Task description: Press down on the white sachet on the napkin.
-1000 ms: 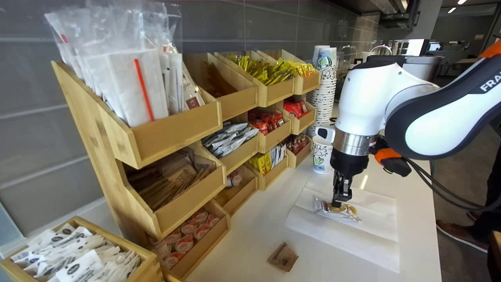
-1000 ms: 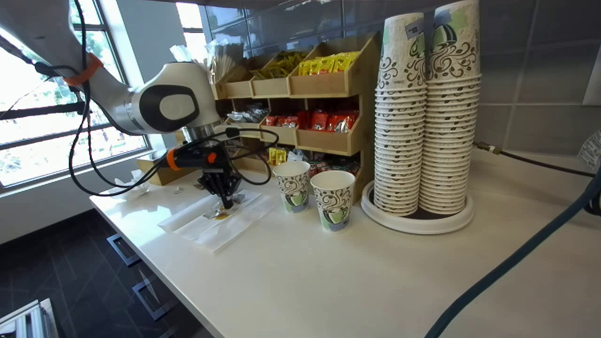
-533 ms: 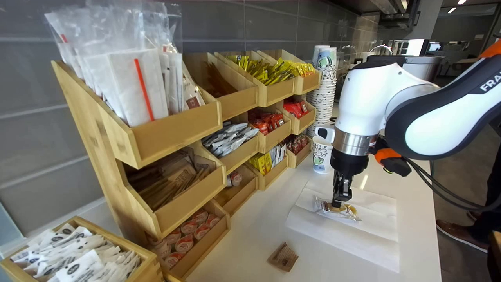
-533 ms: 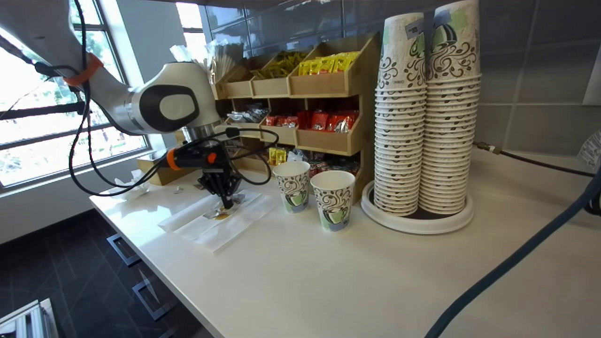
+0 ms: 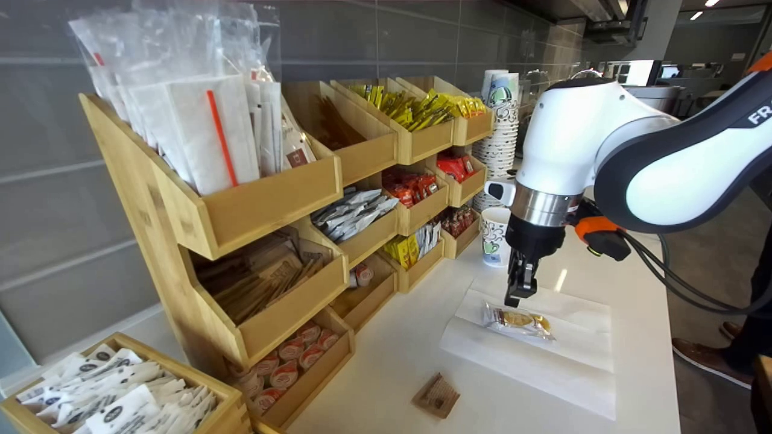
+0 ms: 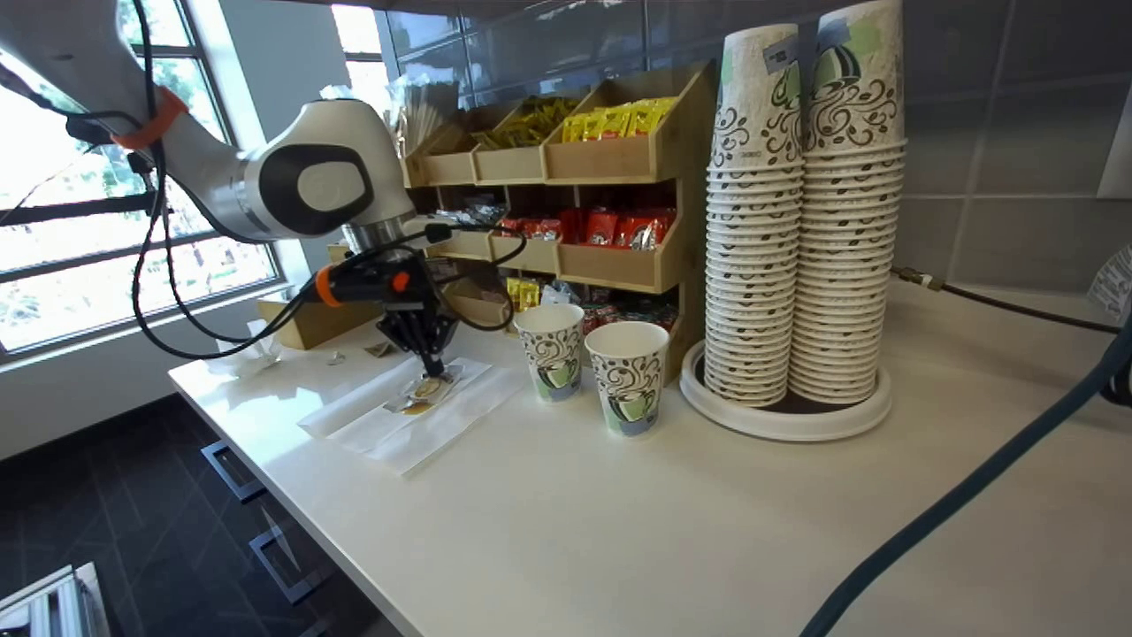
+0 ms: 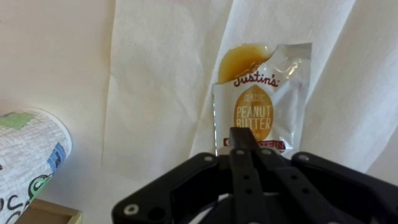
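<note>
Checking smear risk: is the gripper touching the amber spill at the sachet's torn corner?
Apart. In the wrist view, much of the Justin's peanut butter sachet shows between the gripper and the amber spill.

White arm (image 5: pixel 561 138), black screw-dotted hand (image 7: pixel 244 137)

There's one white sachet (image 7: pixel 261 105), one napkin (image 5: pixel 543 369), one gripper (image 5: pixel 512 300). Two loose paper cups (image 6: pixel 628 380), two cup stacks (image 6: pixel 753 265), one round tray (image 6: pixel 799 431). One wooden rack (image 5: pixel 277 204), one wooden box (image 6: pixel 325 326), one small brown item (image 5: pixel 436 395).
</note>
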Motion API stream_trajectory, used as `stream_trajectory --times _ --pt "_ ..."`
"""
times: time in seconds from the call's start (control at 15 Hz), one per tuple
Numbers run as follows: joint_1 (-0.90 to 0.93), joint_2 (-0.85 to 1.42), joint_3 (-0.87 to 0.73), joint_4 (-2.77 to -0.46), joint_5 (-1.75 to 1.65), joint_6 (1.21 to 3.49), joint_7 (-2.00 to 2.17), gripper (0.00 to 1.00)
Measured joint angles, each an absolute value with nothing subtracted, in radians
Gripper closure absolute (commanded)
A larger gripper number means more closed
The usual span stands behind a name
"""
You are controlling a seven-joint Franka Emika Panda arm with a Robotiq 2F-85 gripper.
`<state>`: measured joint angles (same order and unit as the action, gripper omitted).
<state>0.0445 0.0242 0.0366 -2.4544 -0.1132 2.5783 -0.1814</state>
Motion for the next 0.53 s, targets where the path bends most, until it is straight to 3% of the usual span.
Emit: stream_trajectory --times 0.07,0.2,0.53 --pt "0.045 0.017 0.037 -2.454 -0.112 2.578 -0.181 0.73" --pt "0.045 0.0 0.037 -2.455 -0.112 2.568 -0.181 0.67" --pt "0.045 -0.057 0.037 -2.458 -0.093 2.489 -0.19 0.32"
